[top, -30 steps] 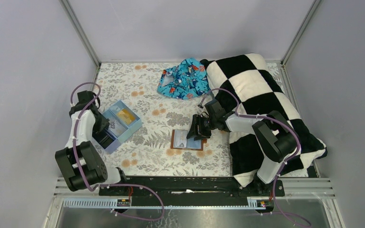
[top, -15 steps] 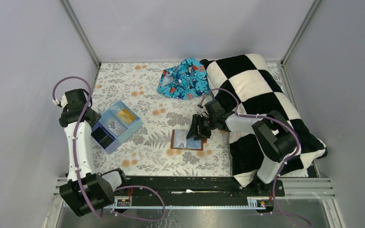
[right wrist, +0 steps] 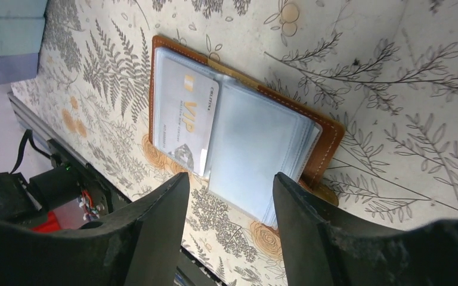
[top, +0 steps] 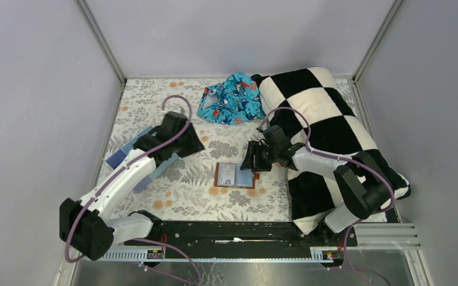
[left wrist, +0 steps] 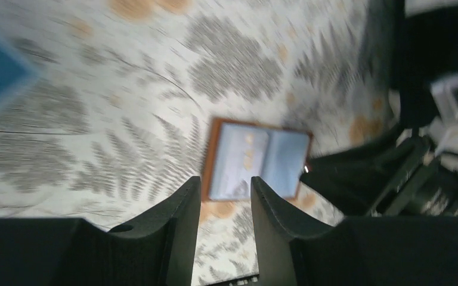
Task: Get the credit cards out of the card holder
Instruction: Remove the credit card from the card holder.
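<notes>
Card holder — reddish-brown, opened flat with its pages facing up — lay near the middle of the floral bench. One pale credit card marked VIP sat in one page, wholly inside the leather border. The clear sleeves of the other page were stacked and cloudy, and whether they held further cards could not be told. No loose card showed on the bench, so at least this one card was judged left to draw out.

The right end effector hovered over the right-hand end of the holder with its fingers spread, gripping nothing. The left end effector was poised farther off, aimed toward the holder, its fingers parted by a narrow gap and empty.

Outward from the holder:
- a light-blue box at the left, largely covered by the left arm;
- a blue patterned cloth at the far side;
- a black-and-white checked cushion along the right, near the holder and beneath the right arm — the thing most likely to crowd that arm's approach.

Nothing lay on top of the holder itself.
</notes>
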Controlling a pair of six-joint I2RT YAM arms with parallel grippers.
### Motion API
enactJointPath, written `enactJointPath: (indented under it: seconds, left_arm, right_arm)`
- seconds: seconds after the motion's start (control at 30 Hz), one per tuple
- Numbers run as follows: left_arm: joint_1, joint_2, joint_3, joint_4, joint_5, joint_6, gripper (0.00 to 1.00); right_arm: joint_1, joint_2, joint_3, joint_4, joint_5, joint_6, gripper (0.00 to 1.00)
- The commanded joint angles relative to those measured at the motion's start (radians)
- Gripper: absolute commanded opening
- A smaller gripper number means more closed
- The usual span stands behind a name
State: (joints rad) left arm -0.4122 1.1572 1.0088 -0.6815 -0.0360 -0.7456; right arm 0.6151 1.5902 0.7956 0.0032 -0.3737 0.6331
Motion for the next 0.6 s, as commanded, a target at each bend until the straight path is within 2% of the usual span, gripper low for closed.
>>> enactJointPath:
  seconds: [0.0,0.13,0.27,0.43,0.57]
  left_arm:
    - [-0.142,0.067,-0.086,0.212,0.129,-0.090,0.41]
    - [-0.236,0.157,-0.130,0.319,0.139,-0.099,0.39]
    - [-0.241,0.219,-0.180,0.409,0.163,-0.108,0.37]
    - [-0.241,0.294,-0.208,0.474,0.165,-0.086,0.35]
    - [-0.240,0.337,-0.213,0.467,0.125,-0.075,0.30]
  right_arm:
    - [0.005,-0.067,-0.019,-0.013,0.080,0.001,0.62]
    - [0.006,-0.072,-0.025,0.048,0.049,0.041,0.59]
    - [0.008,-0.039,-0.034,0.162,-0.046,0.116,0.53]
    - [0.047,0.039,-0.010,0.210,-0.108,0.155,0.47]
    - [0.055,0.081,-0.005,0.246,-0.139,0.180,0.43]
